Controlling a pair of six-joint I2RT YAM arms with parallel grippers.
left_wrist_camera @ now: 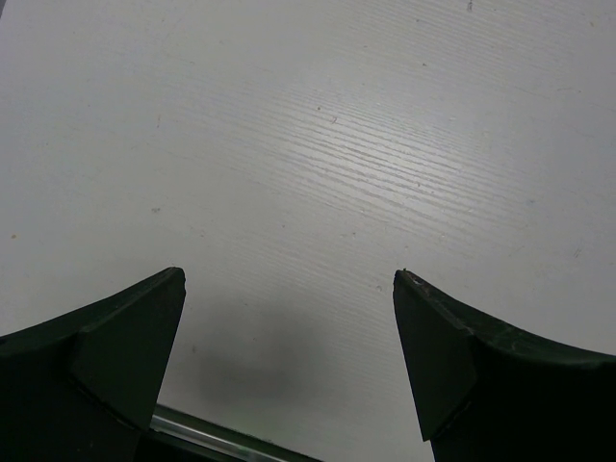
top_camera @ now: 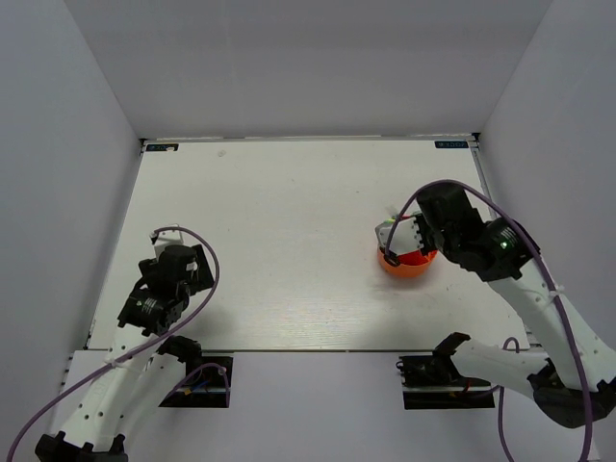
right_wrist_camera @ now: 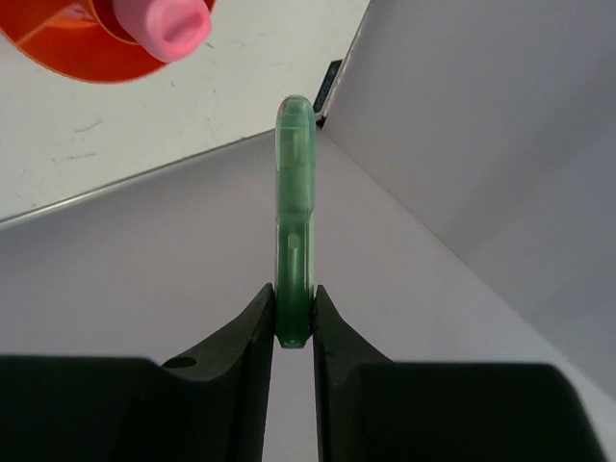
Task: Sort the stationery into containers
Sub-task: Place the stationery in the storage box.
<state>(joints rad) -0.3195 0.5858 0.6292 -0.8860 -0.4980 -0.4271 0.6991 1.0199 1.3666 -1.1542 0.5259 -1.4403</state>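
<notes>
Here, the right gripper (right_wrist_camera: pixel 294 322) was closed narrowly on a translucent green stick (right_wrist_camera: pixel 295 192), held upright at the orange bowl (top_camera: pixel 406 266), from which a pink cap (right_wrist_camera: pixel 166 21) protruded. The left gripper (left_wrist_camera: pixel 289 308) stood fully spread, holding nothing, over the table (left_wrist_camera: pixel 318 144).

Surface (top_camera: pixel 289 250) is plain white with a faint wood grain and a few small scuffs. Sitting right on it, over toward the right side, is the orange bowl (top_camera: pixel 408 266).
</notes>
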